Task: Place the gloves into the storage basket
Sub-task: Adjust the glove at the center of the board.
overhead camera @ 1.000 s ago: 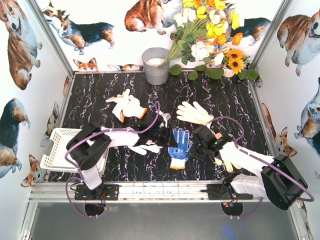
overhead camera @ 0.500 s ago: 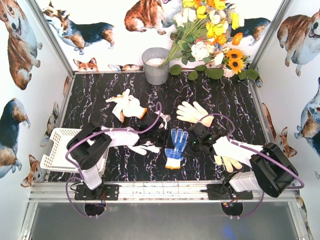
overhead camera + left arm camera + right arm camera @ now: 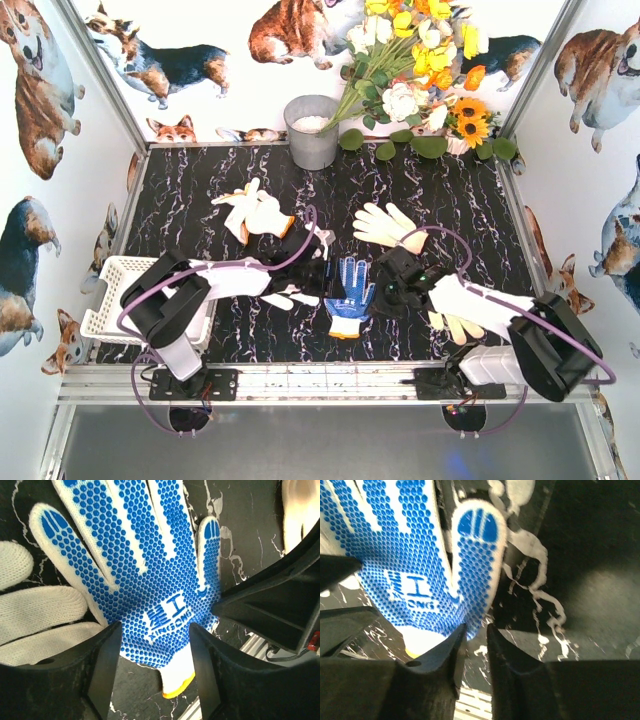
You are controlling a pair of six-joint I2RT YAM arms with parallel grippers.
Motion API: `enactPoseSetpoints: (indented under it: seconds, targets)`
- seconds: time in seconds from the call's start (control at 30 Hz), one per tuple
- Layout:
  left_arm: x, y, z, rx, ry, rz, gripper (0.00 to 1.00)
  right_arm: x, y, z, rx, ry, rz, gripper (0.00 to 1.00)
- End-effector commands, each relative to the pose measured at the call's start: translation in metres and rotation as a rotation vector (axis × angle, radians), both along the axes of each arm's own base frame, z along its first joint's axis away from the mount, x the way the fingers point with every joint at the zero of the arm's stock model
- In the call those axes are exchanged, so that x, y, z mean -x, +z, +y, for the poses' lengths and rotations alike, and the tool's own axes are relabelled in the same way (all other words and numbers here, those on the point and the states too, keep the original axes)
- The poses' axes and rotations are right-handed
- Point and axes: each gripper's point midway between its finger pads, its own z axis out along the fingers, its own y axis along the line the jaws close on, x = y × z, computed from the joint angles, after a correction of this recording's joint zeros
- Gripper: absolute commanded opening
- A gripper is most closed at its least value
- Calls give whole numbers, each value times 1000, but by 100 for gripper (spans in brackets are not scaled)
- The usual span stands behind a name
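Overhead, the blue-dotted glove (image 3: 350,292) lies flat on the counter (image 3: 480,190), palm up, with its fingers pointing to the far side. It sits between the left gripper (image 3: 328,283) and the right gripper (image 3: 385,293), which close in from either side. The storage basket (image 3: 110,290) stands well apart at the counter's left edge. A white glove (image 3: 255,212) with an orange cuff and a cream glove (image 3: 385,225) lie farther back.

From the left wrist, the left gripper (image 3: 152,652) stands open, its jaws spread over the palm of the blue-dotted glove (image 3: 135,555) near the yellow-edged cuff. A plain white glove (image 3: 35,620) lies just beside it.

From the right wrist, the right gripper (image 3: 475,640) is open only by a narrow slit, with bare counter showing through the gap. The thumb edge of the blue-dotted glove (image 3: 410,565) lies right at its tips.
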Motion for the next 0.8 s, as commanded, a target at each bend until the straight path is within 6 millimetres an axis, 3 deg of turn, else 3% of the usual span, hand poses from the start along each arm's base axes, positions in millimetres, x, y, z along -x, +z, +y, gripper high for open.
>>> enactPoseSetpoints:
  seconds: [0.0, 0.13, 0.27, 0.57, 0.77]
  targets:
    - [-16, 30, -3, 28, -12, -115, 56, -6, 29, -8, 42, 22, -68, 29]
    - [-32, 65, 0, 17, 13, -229, 68, -4, 59, -22, 90, 40, -118, 45]
    - [-47, 84, 23, -67, 82, -314, 74, -6, 83, -25, 84, 53, -180, 48]
    - [-61, 81, 111, -241, 256, -317, 79, -10, 91, 33, -218, 76, -161, 36]
    - [-73, 61, 180, -349, 378, -220, 73, -11, 79, 37, -189, 93, -120, 34]
